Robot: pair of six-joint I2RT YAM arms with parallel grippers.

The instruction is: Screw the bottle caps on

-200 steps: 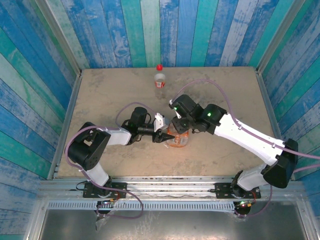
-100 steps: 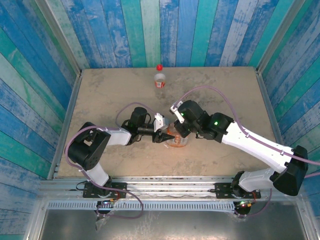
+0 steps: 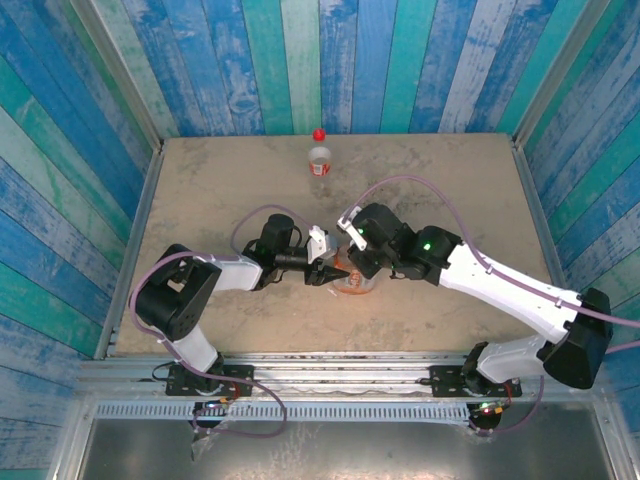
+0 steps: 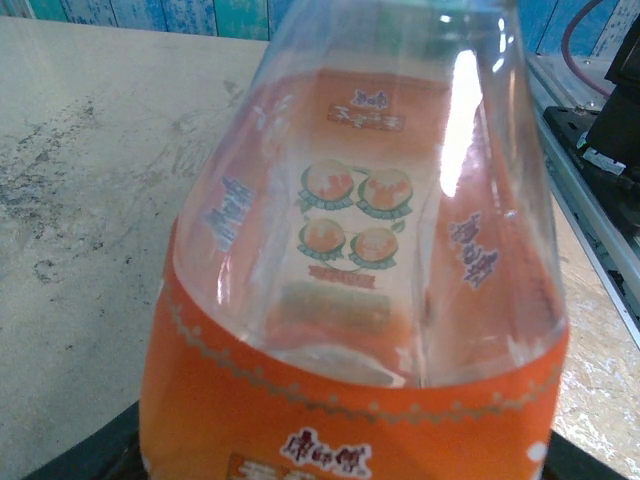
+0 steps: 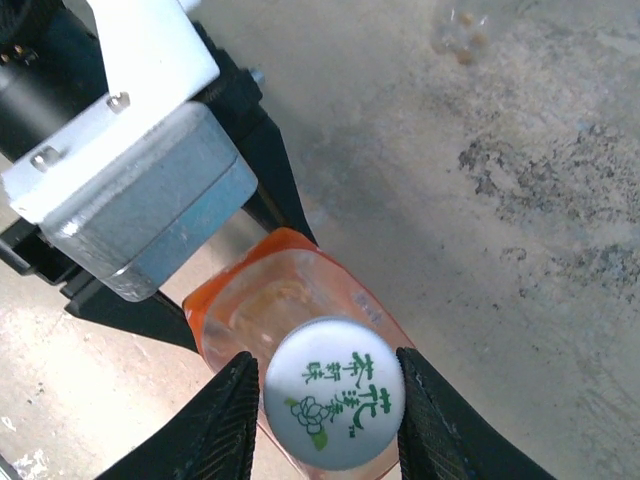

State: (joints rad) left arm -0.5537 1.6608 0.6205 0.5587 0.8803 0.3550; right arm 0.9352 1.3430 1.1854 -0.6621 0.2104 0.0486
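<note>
Two bottles stand on the surface (image 3: 200, 200). The orange-label bottle (image 3: 354, 285) is at the centre, clear above its label. The small bottle (image 3: 319, 160) stands upright at the far edge, and I cannot tell what it holds. There are two caps: the red cap (image 3: 319, 134) on the small bottle, the white cap (image 5: 335, 392) on the orange one. The left arm lies low, reaching right, its left pincer (image 3: 330, 273) part open at the orange-label bottle's side. The right arm stretches in from the near right, wrist bent down. The right pincer (image 5: 333, 405) has its fingers hugging the white cap; whether they grip it I cannot tell
</note>
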